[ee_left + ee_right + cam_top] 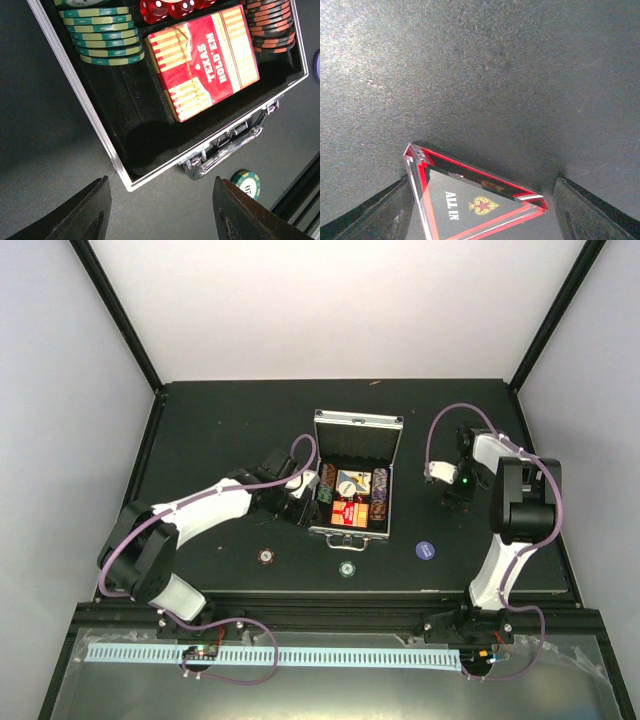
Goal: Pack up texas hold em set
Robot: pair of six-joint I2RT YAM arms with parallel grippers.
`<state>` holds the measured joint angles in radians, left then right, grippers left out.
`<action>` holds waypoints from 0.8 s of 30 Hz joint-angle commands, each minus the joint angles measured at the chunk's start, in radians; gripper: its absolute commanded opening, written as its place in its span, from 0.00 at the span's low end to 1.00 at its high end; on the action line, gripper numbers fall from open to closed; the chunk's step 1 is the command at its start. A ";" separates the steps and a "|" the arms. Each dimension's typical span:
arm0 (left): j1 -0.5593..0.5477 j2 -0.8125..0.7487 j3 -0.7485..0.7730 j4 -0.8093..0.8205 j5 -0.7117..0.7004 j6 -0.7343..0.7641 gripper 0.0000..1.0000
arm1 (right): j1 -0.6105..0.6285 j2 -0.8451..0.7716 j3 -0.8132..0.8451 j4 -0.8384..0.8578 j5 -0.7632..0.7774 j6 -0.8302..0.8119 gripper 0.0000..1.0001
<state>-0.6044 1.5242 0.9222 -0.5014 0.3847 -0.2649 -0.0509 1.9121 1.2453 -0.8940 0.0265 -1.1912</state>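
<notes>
A black desk [230, 430] between pale walls carries the open silver case [357, 432]. A maroon chip [266, 556], a green chip [346, 567] and a purple chip [425, 550] lie loose before it. The left pincer [303, 502] is at the case's left side and the right pincer [452, 490] is well to its right.

Left wrist: the fingers stand apart and empty near the case's corner, with the card deck [202, 62] and chip stacks [102, 35] inside.

Right wrist: the fingers are spread and unclenched, flanking a clear triangular marker [470, 205] on the desk.
</notes>
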 commanded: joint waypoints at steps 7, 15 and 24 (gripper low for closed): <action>-0.003 -0.006 0.016 -0.017 -0.021 0.002 0.58 | 0.002 -0.010 -0.079 0.068 0.046 -0.018 0.69; 0.001 -0.008 0.012 -0.018 -0.032 -0.004 0.58 | 0.017 -0.095 -0.073 0.016 0.009 0.020 0.52; 0.055 -0.057 -0.046 0.009 -0.038 -0.045 0.58 | 0.186 -0.296 -0.033 -0.134 -0.115 0.090 0.52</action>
<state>-0.5812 1.5204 0.9016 -0.5056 0.3634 -0.2779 0.0502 1.6981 1.1839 -0.9466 -0.0128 -1.1416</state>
